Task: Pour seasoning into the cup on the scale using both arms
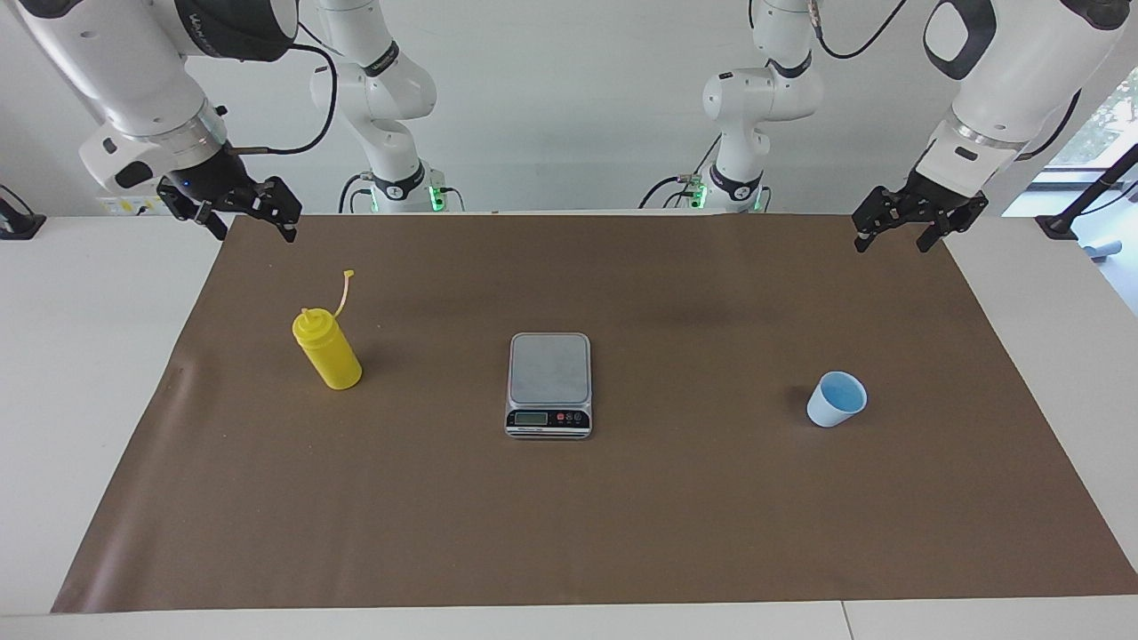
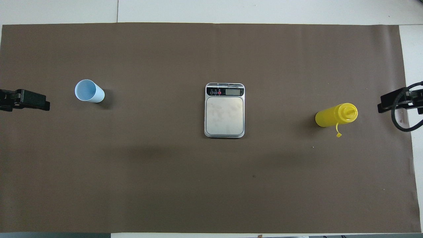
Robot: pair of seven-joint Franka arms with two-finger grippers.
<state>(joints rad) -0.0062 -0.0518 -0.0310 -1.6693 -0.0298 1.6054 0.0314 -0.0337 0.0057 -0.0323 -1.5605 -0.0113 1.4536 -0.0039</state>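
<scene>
Nothing grabbed yet. Taking the scale (image 1: 548, 384) as clock centre in the facing view: seasoning bottle (image 1: 327, 352) upright at approx 9 o'clock toward the right arm's end, cap off the nozzle and hanging on its tether; cup (image 1: 837, 399) upright at approx 3 o'clock toward the left arm's end, well apart from the scale, so it's not on the platform yet. Right gripper (image 1: 236, 208) hangs over the brown mat's (image 1: 622, 516) corner at approx 10–11 o'clock, fingers spread apart, holding nothing; left gripper (image 1: 916, 219) over the mat corner at approx 1–2 o'clock, fingers also parted, empty. Likely step: left arm fetches cup to the scale, right arm takes the bottle. Risks, as I judge them: cup is light and tapered, so a slightly off pinch could tip it or squirt it out of the fingers; bottle is soft, so squeezing hard w/ the nozzle uncapped could spill early; tether could snag a finger; setting the cup near the platform edge could let it slide off or cover the display strip. Room: mat is bare between items and at 6 o'clock, plenty of clearance for both approaches. The arms only come close to each other over the scale, so timing there matters.
</scene>
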